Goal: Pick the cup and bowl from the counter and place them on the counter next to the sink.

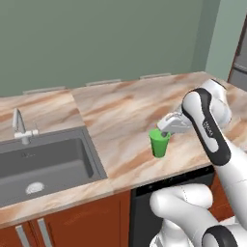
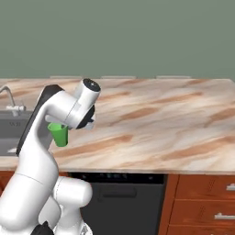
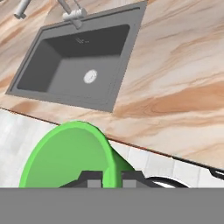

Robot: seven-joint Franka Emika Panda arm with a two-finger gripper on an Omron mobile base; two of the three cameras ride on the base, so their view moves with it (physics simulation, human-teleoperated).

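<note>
The green cup (image 1: pixel 159 144) (image 2: pixel 58 134) hangs upright from my gripper (image 1: pixel 162 133) (image 2: pixel 60 124), which is shut on its rim. It is in the air in front of the counter's front edge, to the right of the sink (image 1: pixel 43 164) (image 2: pixel 9 133). In the hand view the cup (image 3: pixel 65 157) sits at the bottom, its wall pinched by my gripper (image 3: pixel 111 178), with the sink (image 3: pixel 78 65) farther off across the counter (image 3: pixel 183 87). The cup's base does not touch the stone. The bowl is out of view.
A silver faucet (image 1: pixel 19 125) (image 3: pixel 70 13) stands behind the basin. A dark dishwasher front (image 1: pixel 144 212) (image 2: pixel 124 197) sits under the counter edge, with wooden drawers (image 2: pixel 202 197) to its right. A wide stretch of counter lies between cup and wall.
</note>
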